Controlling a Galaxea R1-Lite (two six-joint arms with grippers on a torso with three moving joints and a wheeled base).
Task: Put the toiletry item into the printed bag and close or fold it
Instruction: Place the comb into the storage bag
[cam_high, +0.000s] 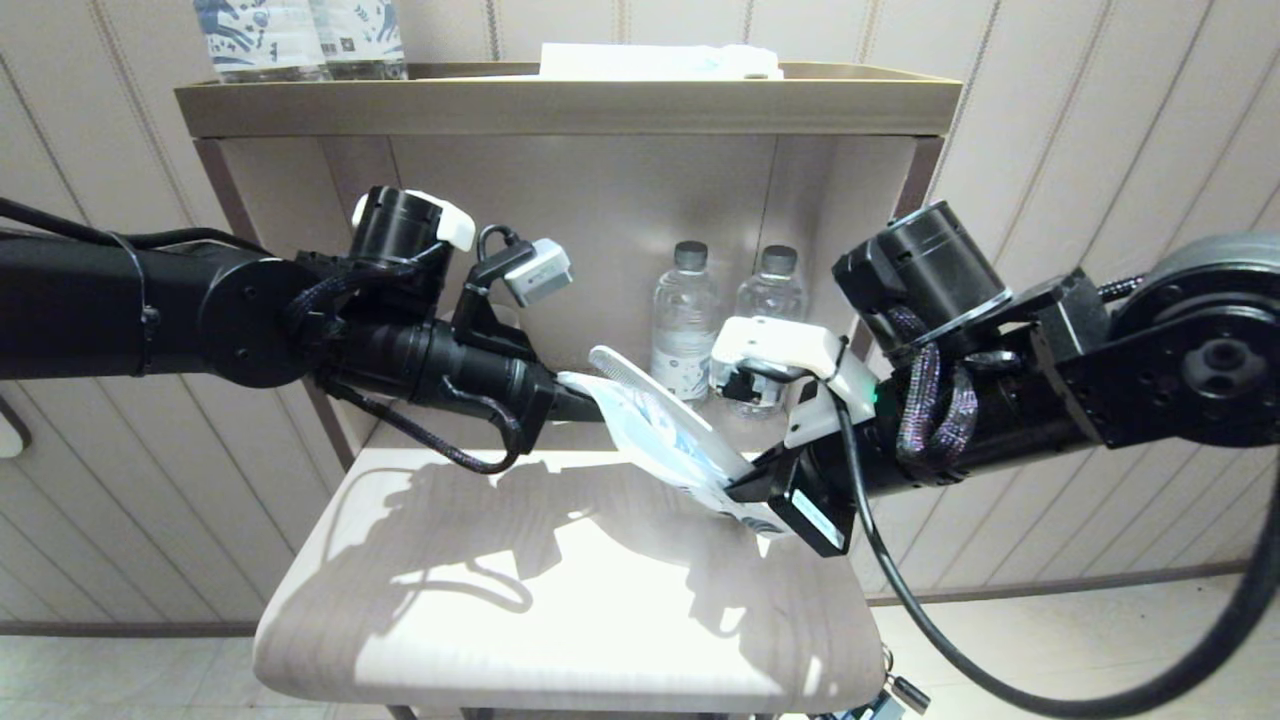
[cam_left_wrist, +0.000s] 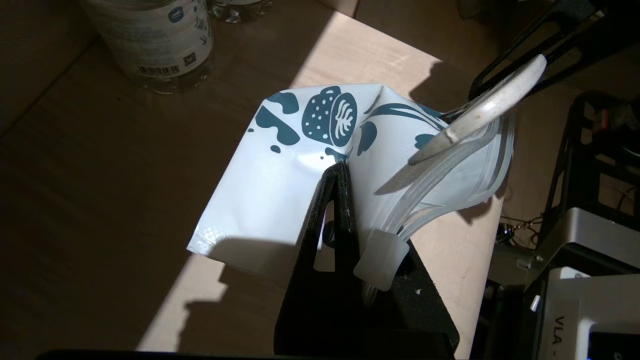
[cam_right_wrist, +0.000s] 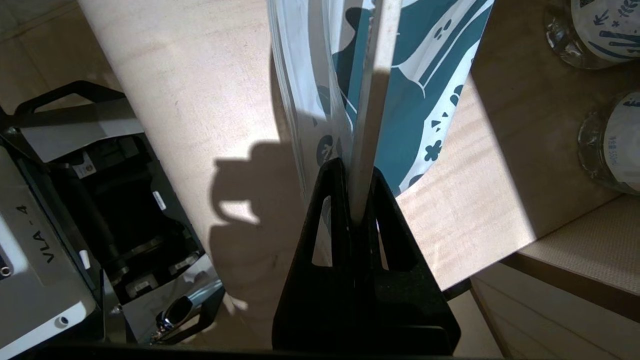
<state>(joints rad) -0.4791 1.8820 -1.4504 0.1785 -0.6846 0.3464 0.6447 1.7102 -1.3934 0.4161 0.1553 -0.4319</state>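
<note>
The printed bag (cam_high: 665, 435) hangs above the small table, white with a dark teal print (cam_left_wrist: 280, 165), its strip edge bowed apart. My left gripper (cam_high: 585, 395) is shut on one side of it (cam_left_wrist: 345, 170). The toiletry item (cam_high: 640, 385), a slim white stick, slants from my right gripper (cam_high: 745, 485) up towards the left gripper. In the right wrist view that gripper (cam_right_wrist: 357, 172) is shut on the stick (cam_right_wrist: 375, 100), which runs right against the bag (cam_right_wrist: 430, 75). In the left wrist view the stick (cam_left_wrist: 480, 115) lies at the bag's mouth; how much is inside I cannot tell.
The pale wooden table top (cam_high: 560, 600) lies below both grippers. Two water bottles (cam_high: 685, 330) stand in the niche behind. On the upper shelf (cam_high: 560, 105) are printed bottles (cam_high: 300, 35) and a flat pale packet (cam_high: 660, 60). The niche walls close in left and right.
</note>
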